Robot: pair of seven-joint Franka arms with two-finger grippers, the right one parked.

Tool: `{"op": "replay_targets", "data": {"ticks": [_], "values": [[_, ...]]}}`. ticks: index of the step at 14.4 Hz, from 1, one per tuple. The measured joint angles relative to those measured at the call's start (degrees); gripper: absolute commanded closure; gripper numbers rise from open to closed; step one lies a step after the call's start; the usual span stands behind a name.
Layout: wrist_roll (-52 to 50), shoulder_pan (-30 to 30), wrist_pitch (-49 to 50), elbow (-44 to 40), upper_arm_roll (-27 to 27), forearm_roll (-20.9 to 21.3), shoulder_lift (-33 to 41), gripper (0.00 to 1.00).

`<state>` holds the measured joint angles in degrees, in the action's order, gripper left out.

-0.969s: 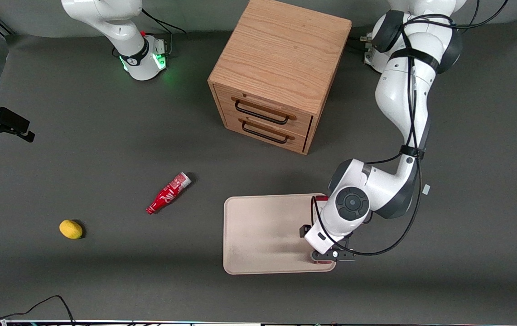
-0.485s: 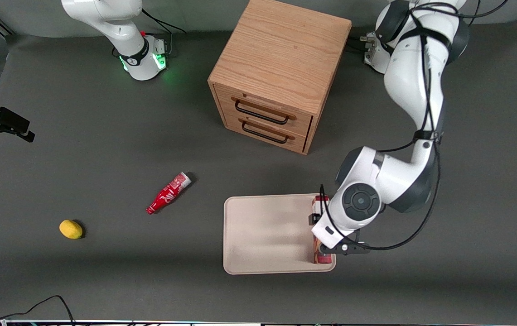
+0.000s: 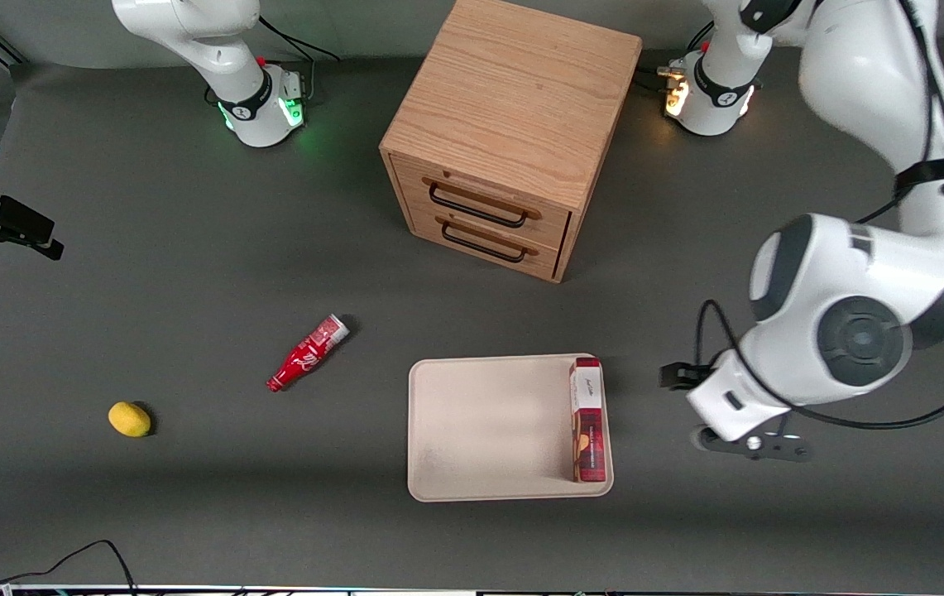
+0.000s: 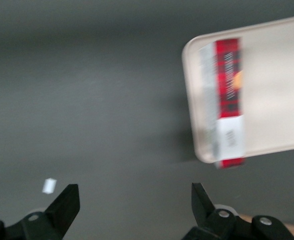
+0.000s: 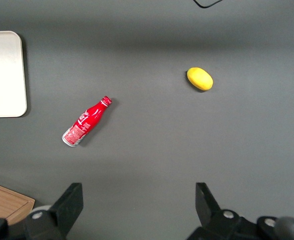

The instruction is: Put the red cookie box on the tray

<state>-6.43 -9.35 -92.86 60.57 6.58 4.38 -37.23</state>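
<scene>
The 2 fingers [image 4: 67,205] of the gripper [image 4: 134,210] are spread wide with nothing between them, hanging over bare desk [image 3: 190,273]. In the front view the gripper [image 3: 749,447] sits off the tray [image 3: 480,430] toward the working arm's end of the desk, at about 3 o'clock from the tray and well apart from it, with the arm's white wrist and elbow above it. The box [image 3: 587,420] lies flat in the tray along the edge nearest the gripper, its long side running with that rim and just beside it. Its white end panel is the end farther from the front camera, and the plaid end with the cookie picture is the nearer end. The wrist view shows the box [image 4: 229,100] on the tray [image 4: 276,100], with its white end reaching the rim or a little over it; which is hard to tell. A small white scrap [image 4: 49,186] lies on the desk near 1 finger. A wooden cabinet [image 3: 513,124] with 2 drawers stands at about 12 o'clock from the tray, farther from the front camera. A red bottle [image 3: 307,353] lies on its side at about 9 o'clock from the tray, and a lemon [image 3: 129,419] lies farther toward the parked arm's end.
</scene>
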Motion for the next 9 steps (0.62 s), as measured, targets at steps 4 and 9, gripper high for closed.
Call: {"op": "replay_targets", "data": {"ticks": [4, 9], "values": [[11.48, 1.82, -0.57, 11.12, -7.45, -0.97, 8.74, 0.00], [19.41, 1.99, -3.03, 24.79, -15.57, -1.16, 20.98, 0.00]]}}
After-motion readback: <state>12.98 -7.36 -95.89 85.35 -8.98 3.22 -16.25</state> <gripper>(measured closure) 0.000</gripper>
